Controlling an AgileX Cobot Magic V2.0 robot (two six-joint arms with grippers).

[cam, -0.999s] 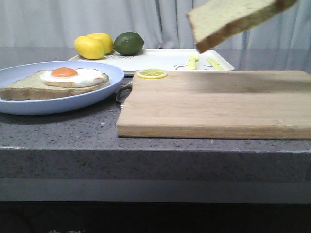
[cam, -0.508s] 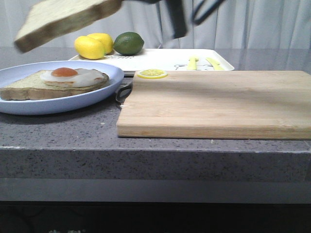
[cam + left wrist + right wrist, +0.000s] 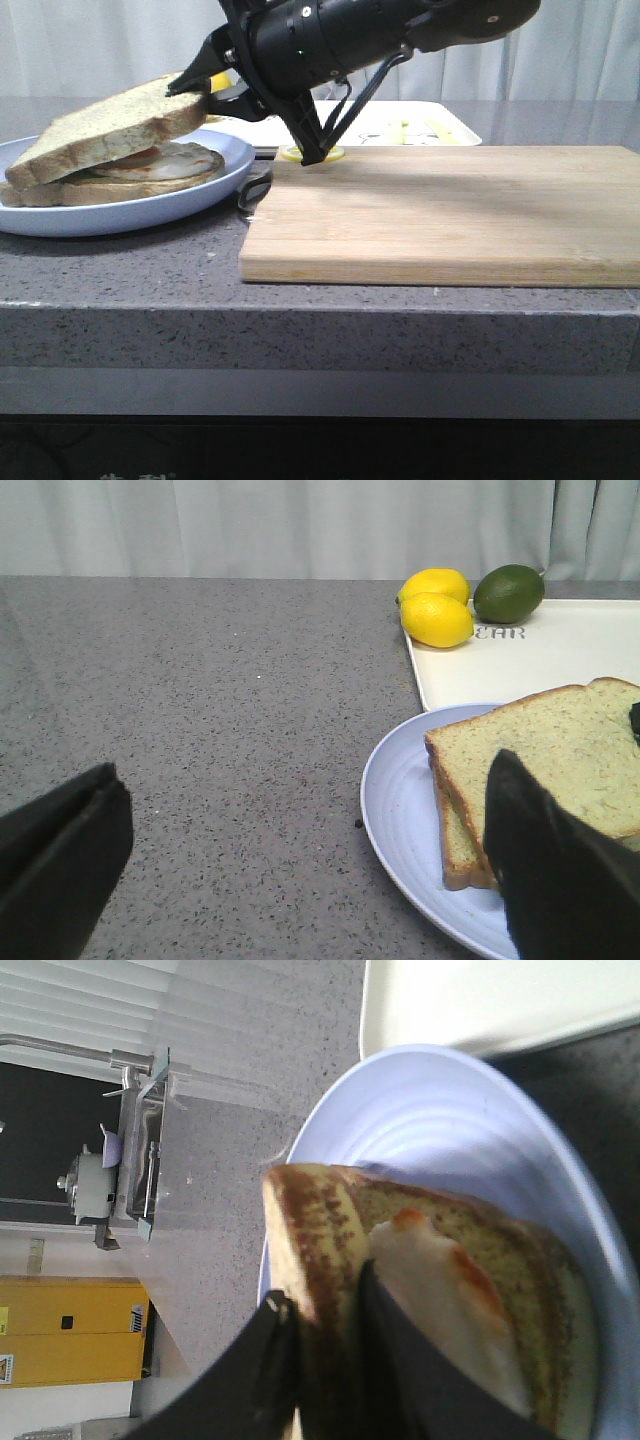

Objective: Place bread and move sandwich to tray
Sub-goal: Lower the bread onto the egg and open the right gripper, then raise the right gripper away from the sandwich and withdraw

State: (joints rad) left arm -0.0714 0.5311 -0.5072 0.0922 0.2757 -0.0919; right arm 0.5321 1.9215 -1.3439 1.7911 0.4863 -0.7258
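Observation:
The bread (image 3: 110,130) lies tilted over the sandwich toast with fried egg (image 3: 175,162) on the pale blue plate (image 3: 215,185). Its left end rests on the lower toast and its right end is raised. My right gripper (image 3: 205,95) is shut on that raised crust edge. The right wrist view shows the fingers (image 3: 270,1360) clamped on the brown crust (image 3: 315,1240), with the egg (image 3: 440,1290) beside them. My left gripper (image 3: 300,870) is open and empty over the bare counter beside the plate (image 3: 400,800). The white tray (image 3: 445,125) lies behind the board.
A wooden cutting board (image 3: 450,215) fills the right front of the counter, a lemon slice (image 3: 338,153) at its back left corner. Two lemons (image 3: 437,610) and a lime (image 3: 508,592) sit at the tray's (image 3: 530,655) back left. My right arm spans above the board.
The right gripper carried the bread from high on the right, across to the left, and down onto the egg toast. The arm now shows across the upper view.

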